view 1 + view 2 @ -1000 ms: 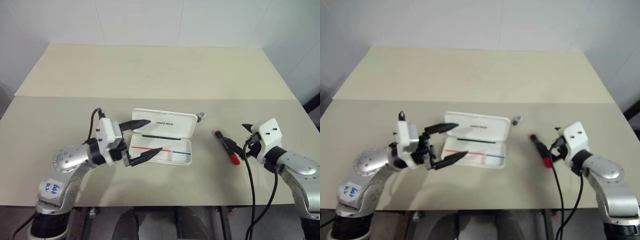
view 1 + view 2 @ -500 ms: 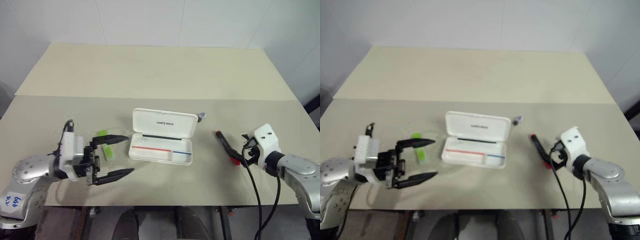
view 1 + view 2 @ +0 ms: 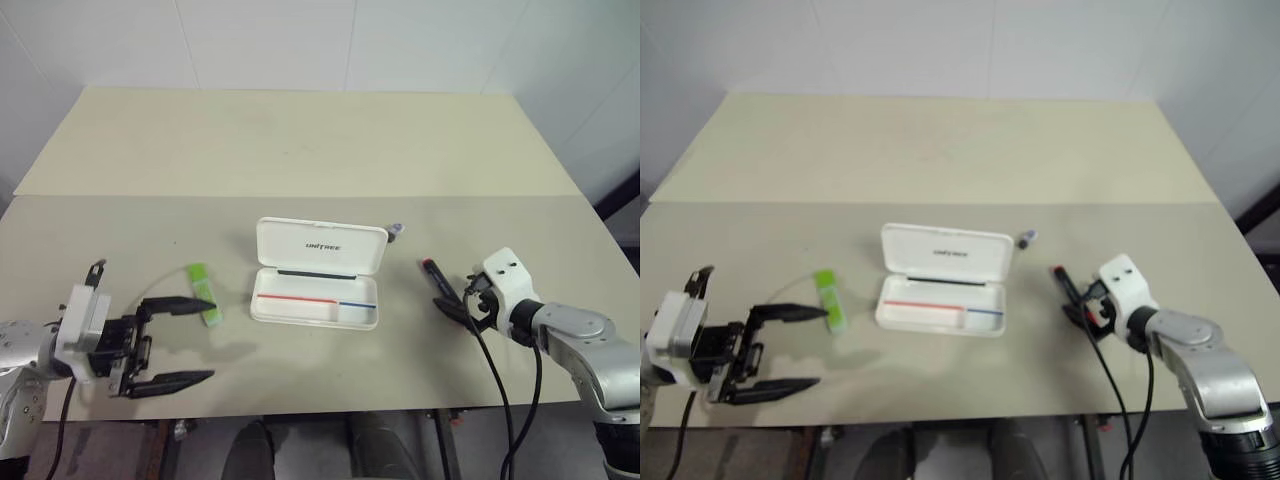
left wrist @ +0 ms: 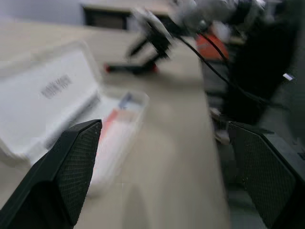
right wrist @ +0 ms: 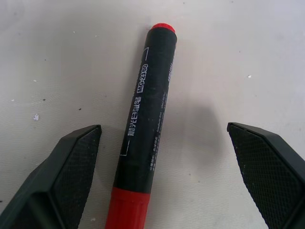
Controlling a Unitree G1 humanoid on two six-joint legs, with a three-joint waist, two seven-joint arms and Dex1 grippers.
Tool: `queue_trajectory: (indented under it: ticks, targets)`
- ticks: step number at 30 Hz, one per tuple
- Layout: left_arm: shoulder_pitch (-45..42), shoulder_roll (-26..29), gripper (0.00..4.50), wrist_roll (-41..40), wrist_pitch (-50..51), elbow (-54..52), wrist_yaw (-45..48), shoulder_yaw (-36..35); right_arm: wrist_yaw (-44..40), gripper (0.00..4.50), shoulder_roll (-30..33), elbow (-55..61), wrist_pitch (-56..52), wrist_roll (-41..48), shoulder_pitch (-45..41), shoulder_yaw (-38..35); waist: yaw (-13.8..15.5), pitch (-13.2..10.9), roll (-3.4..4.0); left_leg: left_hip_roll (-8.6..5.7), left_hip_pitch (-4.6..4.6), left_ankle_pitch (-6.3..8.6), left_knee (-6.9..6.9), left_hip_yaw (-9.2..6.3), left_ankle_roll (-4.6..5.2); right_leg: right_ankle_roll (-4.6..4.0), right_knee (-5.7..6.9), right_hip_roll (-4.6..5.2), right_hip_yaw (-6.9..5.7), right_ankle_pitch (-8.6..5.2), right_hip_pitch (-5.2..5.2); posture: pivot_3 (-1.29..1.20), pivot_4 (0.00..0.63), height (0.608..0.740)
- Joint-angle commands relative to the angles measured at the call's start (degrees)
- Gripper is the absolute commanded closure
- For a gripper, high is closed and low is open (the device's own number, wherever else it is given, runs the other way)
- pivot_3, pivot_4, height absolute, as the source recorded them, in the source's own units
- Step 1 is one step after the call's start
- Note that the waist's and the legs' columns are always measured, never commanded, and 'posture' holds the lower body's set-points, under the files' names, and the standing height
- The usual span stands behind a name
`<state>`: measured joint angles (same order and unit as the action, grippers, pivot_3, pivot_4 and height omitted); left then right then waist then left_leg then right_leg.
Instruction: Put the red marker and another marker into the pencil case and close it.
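— On the beige table (image 3: pixel 300 150), where is everything?
— The white pencil case (image 3: pixel 316 288) lies open near the middle, lid tilted back with dark lettering on it, and red, blue and black lines inside its tray. The lime-green marker (image 3: pixel 203 293) lies on the table to its left, apart from it. The red marker (image 5: pixel 145 124) lies to its right, black barrel with red at both ends.
— And your grippers?
— My right gripper (image 5: pixel 164 176) hangs low over the red marker, jaws spread wide, one finger on each side of the barrel, neither touching it. My left gripper (image 3: pixel 178 342) hovers near the front left edge, pointing toward the case, jaws wide apart and empty; its upper fingertip sits just by the green marker.
— Anything else?
— A small grey bit (image 3: pixel 397 230) lies beside the lid's right corner.
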<state>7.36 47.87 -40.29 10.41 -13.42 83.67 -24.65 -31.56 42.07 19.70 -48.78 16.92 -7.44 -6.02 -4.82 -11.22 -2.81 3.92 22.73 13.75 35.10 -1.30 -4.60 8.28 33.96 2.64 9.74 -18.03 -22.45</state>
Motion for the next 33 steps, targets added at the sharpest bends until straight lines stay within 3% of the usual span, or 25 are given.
queue_trajectory:
  ticks: [1,12,14,19,24,25,33]
  targets:
    - [-1.2,0.5,0.04,0.1,-3.4,1.6,1.7,-1.8,1.4,0.00,0.5,-3.4,-3.4,-2.2,0.4,2.8,-0.1,0.1,-0.17,0.02,-0.01,0.00,0.00,0.01,0.00,-0.10,-0.03,0.00,0.00,0.02,0.02,0.00,0.150,0.740]
    - [-3.0,-0.5,0.04,-2.4,-3.2,1.5,-0.8,-3.8,1.1,0.00,2.8,-7.0,-12.6,-2.6,-2.9,8.2,0.0,0.7,-1.00,0.13,-0.04,0.02,-0.08,0.20,-0.01,-0.72,-0.15,0.02,0.03,0.02,0.03,0.00,0.150,0.740]
    - [-3.7,-1.0,0.00,-2.9,-3.2,1.4,-1.5,-4.0,1.2,0.62,2.8,-6.9,-12.9,-2.6,-2.9,8.3,0.1,0.8,-1.22,0.13,-0.05,0.02,-0.07,0.21,-0.02,-0.80,-0.18,0.03,0.03,0.00,0.06,0.00,0.150,0.740]
    - [-5.1,-2.2,0.00,-3.6,-3.9,2.0,-2.2,-4.1,1.3,2.23,3.0,-5.6,-15.5,-1.6,-3.2,8.8,0.4,0.9,-1.39,0.13,-0.13,0.03,-0.06,0.29,-0.02,-2.18,-0.33,0.03,0.02,-0.04,0.23,0.00,0.150,0.740]
    - [-5.8,-2.8,0.00,-5.2,-3.8,2.9,-1.7,-4.6,1.3,3.76,3.0,-4.5,-15.7,-1.1,-2.9,9.0,0.4,1.0,-1.45,0.13,-0.37,0.20,-0.06,0.34,-0.12,-2.70,-0.82,0.07,0.00,-0.02,0.75,0.00,0.150,0.740]
    - [-6.1,-2.9,0.00,-5.5,-4.0,3.2,-1.6,-4.7,1.2,3.92,2.8,-4.6,-15.6,-1.0,-3.1,9.0,0.4,1.0,-1.45,0.13,-0.37,0.21,-0.06,0.34,-0.12,-2.75,-0.95,0.07,0.00,0.01,0.81,0.00,0.150,0.740]
    - [-8.3,-3.8,0.00,-6.1,-5.6,7.0,-0.7,-5.8,0.4,3.92,2.6,-4.5,-13.3,-0.2,-4.7,6.9,0.2,1.0,-1.44,0.14,-0.37,0.19,-0.08,0.39,0.02,-2.80,-1.03,0.07,-0.01,0.03,0.80,0.00,0.150,0.740]
